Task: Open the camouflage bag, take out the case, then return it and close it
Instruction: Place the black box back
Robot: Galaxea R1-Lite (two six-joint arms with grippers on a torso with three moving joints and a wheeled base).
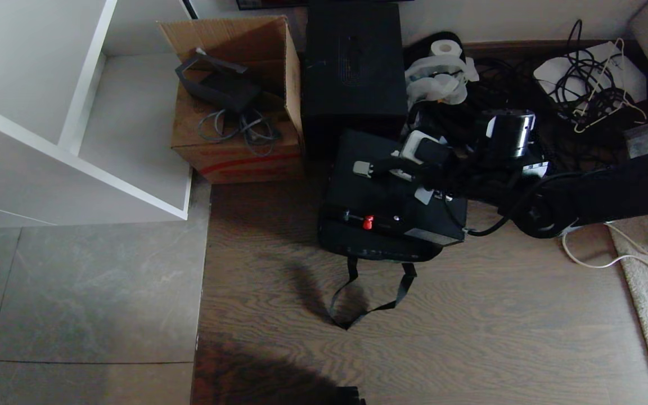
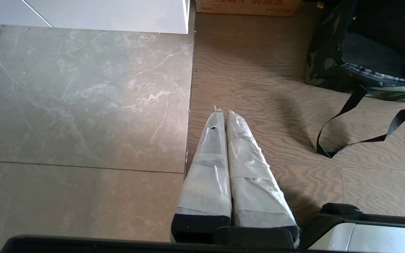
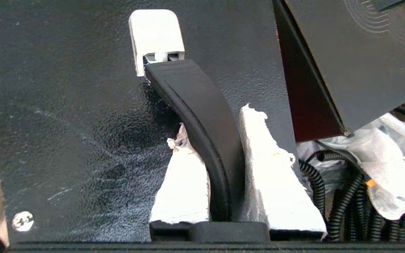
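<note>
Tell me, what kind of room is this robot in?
Probably a storeroom corner or workroom in a home or office. Things sit right on the wood floor: a cardboard box holding cables, a tangle of black cables by the wall, and a white shelf unit beside it.

Camouflage bag (image 1: 380,247) on the wood floor, open, its green-and-black side wall plain in the left wrist view (image 2: 323,59), zip edge running along the front rim. Black strap handle (image 1: 369,295) trailing loose over the boards in front, lying in a flat loop. Case (image 1: 380,197) sitting in the bag's mouth, flat, black, textured on top, tilted a little, its front edge showing a small red latch (image 1: 367,222). Case strap handle (image 3: 202,130) black, arched up off the lid, ending in a silver-white fitting (image 3: 155,35). Dark red side of the black box behind the bag visible just beside the case's edge.
</note>
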